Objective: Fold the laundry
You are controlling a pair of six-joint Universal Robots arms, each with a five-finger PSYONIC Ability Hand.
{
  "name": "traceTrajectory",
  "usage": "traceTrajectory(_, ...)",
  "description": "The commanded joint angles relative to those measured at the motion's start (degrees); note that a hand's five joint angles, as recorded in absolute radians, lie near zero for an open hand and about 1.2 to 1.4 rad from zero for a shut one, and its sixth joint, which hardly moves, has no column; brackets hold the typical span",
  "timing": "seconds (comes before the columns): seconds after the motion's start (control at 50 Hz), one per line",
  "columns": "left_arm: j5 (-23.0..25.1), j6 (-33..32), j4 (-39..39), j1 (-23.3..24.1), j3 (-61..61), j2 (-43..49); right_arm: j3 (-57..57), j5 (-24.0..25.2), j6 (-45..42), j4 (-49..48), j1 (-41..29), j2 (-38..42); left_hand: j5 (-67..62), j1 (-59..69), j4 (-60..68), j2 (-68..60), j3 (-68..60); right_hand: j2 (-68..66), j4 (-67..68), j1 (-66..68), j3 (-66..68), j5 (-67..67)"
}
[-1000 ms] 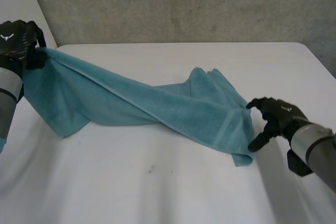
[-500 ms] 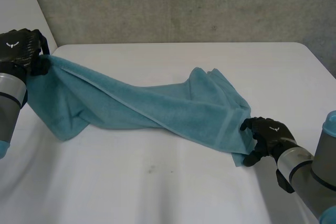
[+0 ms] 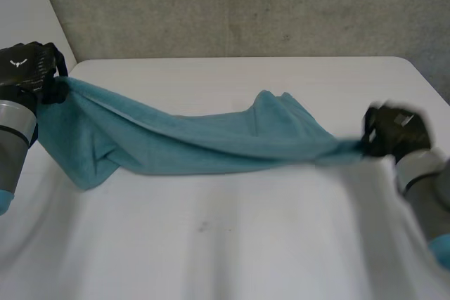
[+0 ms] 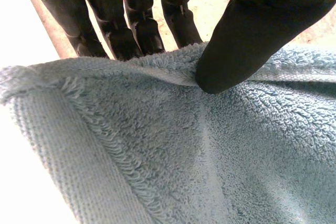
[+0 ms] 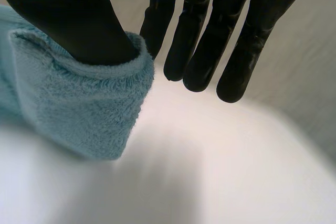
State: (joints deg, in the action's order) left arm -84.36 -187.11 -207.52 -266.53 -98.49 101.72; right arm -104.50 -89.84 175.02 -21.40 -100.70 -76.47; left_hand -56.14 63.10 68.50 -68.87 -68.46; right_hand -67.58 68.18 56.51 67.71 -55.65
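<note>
Towel [image 3: 211, 145], teal terry: lies as a loose twisted band across the table [image 3: 211, 251], from the far left corner to the right edge. Middle sags onto the surface; a bunched fold stands up right of centre

Left hand [image 3: 28, 68]: at the far left corner, raised off the surface. Thumb pinches the towel's edge, close to a hemmed corner, against the fingers [image 4: 131, 30]

Right hand [image 3: 395, 131]: near the right edge. Thumb presses a rolled-over bit of the towel's end against the nearest finger; other fingers [image 5: 231, 51] straight, off the cloth

Handling (judgement): soft, light, limp, no stiffness. The pile is grippy, so slipping is unlikely, but it twists and bunches freely. Best held at two hemmed corners of one edge so it hangs flat. Whether the right hold is a true corner: cannot tell
</note>
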Motion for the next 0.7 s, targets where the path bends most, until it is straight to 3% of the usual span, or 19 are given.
traceTrajectory(0.02,0.33,-0.37,1.67,0.49,-0.65,-2.66,6.75,4.49,-3.19,8.64,4.55,-15.1,-13.86,16.9,11.5,-11.13,-11.54,-12.42,11.82,23.49,12.29,-14.35)
traceTrajectory(0.16,0.6,-0.63,9.48,0.84,-0.39,-6.09,15.54,13.9,-12.94,26.22,5.51,-17.84,-13.86,16.9,11.5,-11.13,-11.54,-12.42,11.82,23.49,12.29,-14.35)
traceTrajectory(0.26,0.6,-1.59,14.76,0.93,-0.3,-6.89,18.53,14.26,-27.43,36.15,5.78,-11.26,-13.86,16.9,11.5,-11.13,-11.54,-12.42,11.82,23.49,12.29,-14.35)
traceTrajectory(0.32,0.6,-5.97,19.85,1.1,-0.3,-6.1,19.15,13.73,-32.73,38.98,5.52,-8.43,-13.86,16.9,11.5,-11.13,-11.54,-12.42,11.82,23.49,12.29,-14.35)
traceTrajectory(0.36,0.6,-7.31,20.75,1.1,-0.39,-5.83,20.9,12.07,-39.3,42.75,5.43,-2.92,-13.86,16.9,11.5,-11.13,-11.54,-12.42,11.82,23.49,12.29,-14.35)
traceTrajectory(0.38,0.51,-11.49,22.58,1.45,-0.48,-4.35,21.78,10.4,-40.28,43.54,5.43,0.24,-13.86,16.9,11.5,-11.13,-11.54,-12.42,11.82,23.49,12.29,-14.35)
traceTrajectory(0.54,-0.37,-24.52,23.47,2.15,2.76,6.28,28.88,4.42,-41.43,43.46,0.87,14.92,-13.86,16.9,11.5,-11.13,-11.54,-12.42,11.82,23.49,12.29,-14.35)
traceTrajectory(0.62,-0.37,-26.03,23.3,2.94,7.93,10.32,33.39,3.18,-41.87,43.29,-0.64,18.55,-13.86,16.9,11.5,-11.13,-11.54,-12.42,11.82,23.49,12.29,-14.35)
traceTrajectory(0.7,-0.37,-25.59,22.77,5.32,22.17,13.59,51.11,-1.65,-40.55,35.49,-1.78,21.27,-13.86,16.9,11.5,-11.13,-11.54,-12.42,11.82,23.49,12.29,-14.35)
